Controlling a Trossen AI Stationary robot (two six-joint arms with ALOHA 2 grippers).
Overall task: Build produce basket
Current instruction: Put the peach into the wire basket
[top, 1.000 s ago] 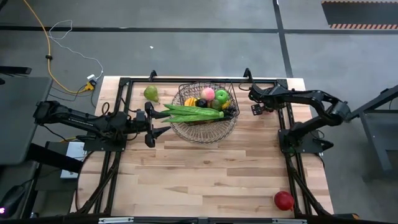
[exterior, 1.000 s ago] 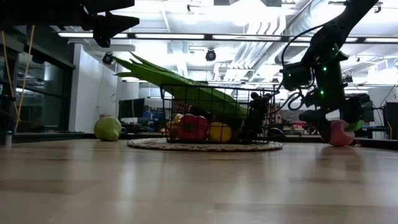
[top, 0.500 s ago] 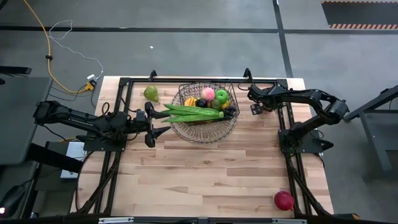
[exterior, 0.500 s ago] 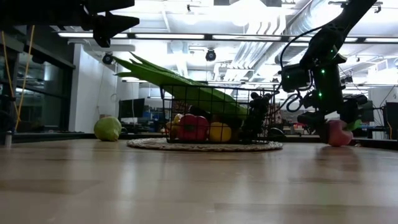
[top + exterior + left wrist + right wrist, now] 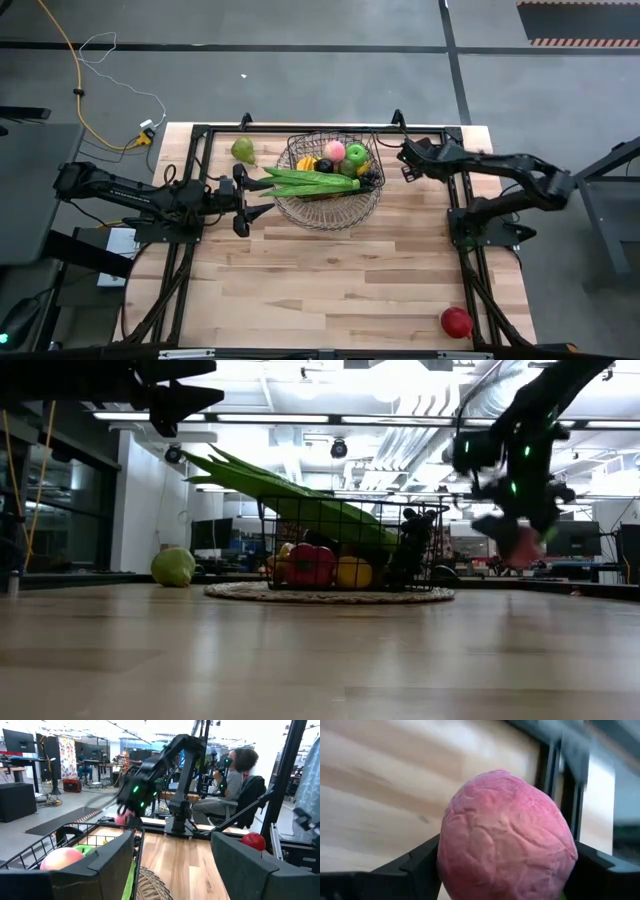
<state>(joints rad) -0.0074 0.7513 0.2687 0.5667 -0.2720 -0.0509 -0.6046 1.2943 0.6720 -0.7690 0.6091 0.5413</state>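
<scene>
Basket mostly loaded; your right gripper clamps pink piece beside it. Pear, red apple left on table. Left gripper spread wide, empty.

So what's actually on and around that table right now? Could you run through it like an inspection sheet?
Surface: wooden table with a black frame at its edges.
Job's things: wire basket holds long green pods that stick out over its rim, plus pink, green, yellow and dark fruit. A green pear lies outside it; a red apple sits at the table's near right corner.
Clutter: nothing seen.
Grippers: right gripper is shut on a pink fruit, lifted off the table beside the basket. Left gripper is open, beside the basket's left.
Cables: yellow cable and a white one on the floor.
Surroundings: a seated person beyond the table.
</scene>
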